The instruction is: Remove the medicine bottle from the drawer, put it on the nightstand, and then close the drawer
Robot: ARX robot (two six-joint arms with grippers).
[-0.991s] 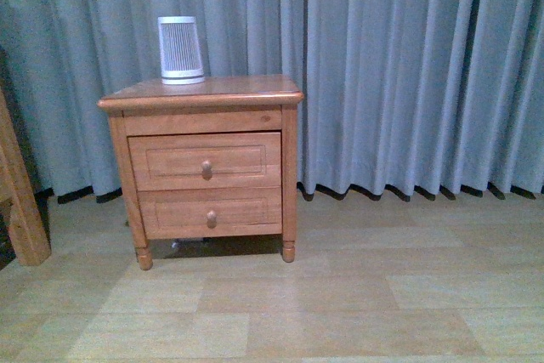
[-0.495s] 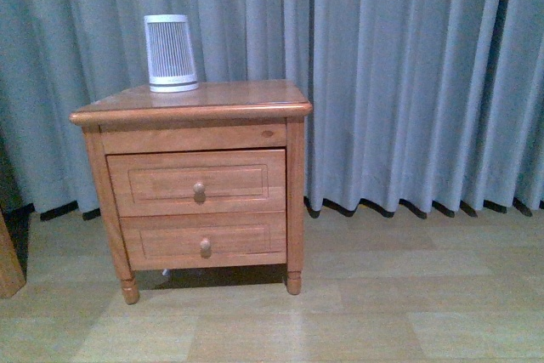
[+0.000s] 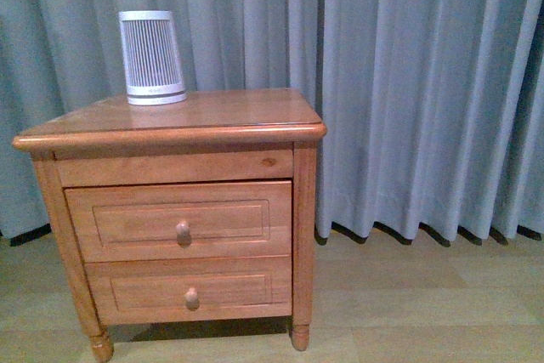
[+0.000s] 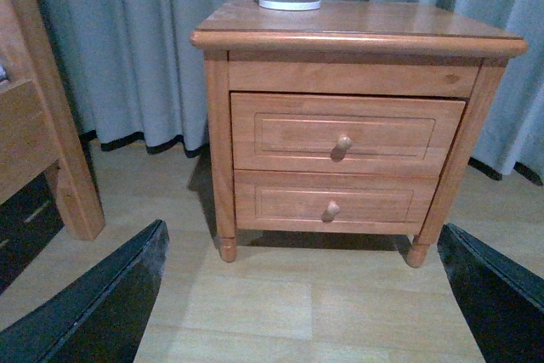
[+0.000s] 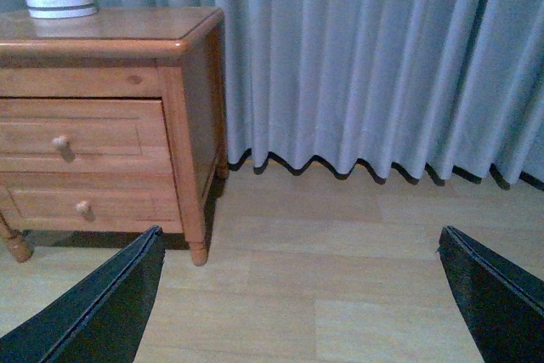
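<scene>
drawer point(image 3: 127, 218) shut, medicine bottle unseen (presumably inside) | hold: round knob point(image 3: 183, 230), stiff wood, small, likely slick; pull straight | left gripper point(image 4: 299, 231) and right gripper point(image 5: 299, 231) jaws spread, empty, short of nightstand point(image 3: 221, 112)

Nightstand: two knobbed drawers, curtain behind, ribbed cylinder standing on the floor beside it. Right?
Not quite. The cylinder stands on the nightstand, at the back left of its top, not on the floor; the front view shows it. The two knobbed drawers and the curtain behind are right.
</scene>
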